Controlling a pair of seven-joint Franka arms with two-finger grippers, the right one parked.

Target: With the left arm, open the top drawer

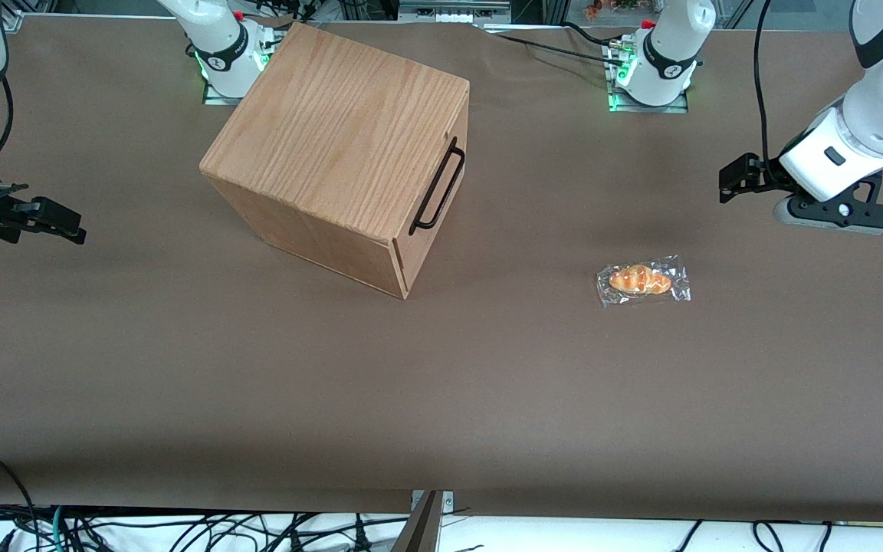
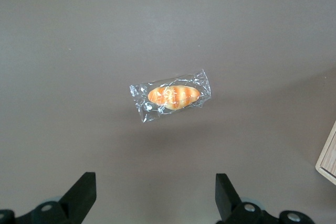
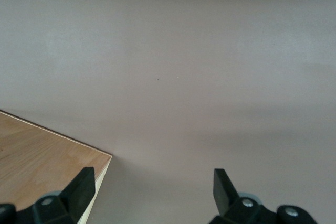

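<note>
Left arm [image 1: 863,115] is hanging with its tool [image 2: 155,198] spread and empty above the counter [image 1: 487,383] near a wrapped bun [image 1: 643,280], well apart from the shut top drawer [image 1: 449,180] on the cabinet [image 1: 342,138].

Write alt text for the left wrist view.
The left arm's open pincer hovers above the brown table, holding nothing, over a plastic-wrapped bread roll. A corner of the wooden cabinet shows at the edge.
</note>
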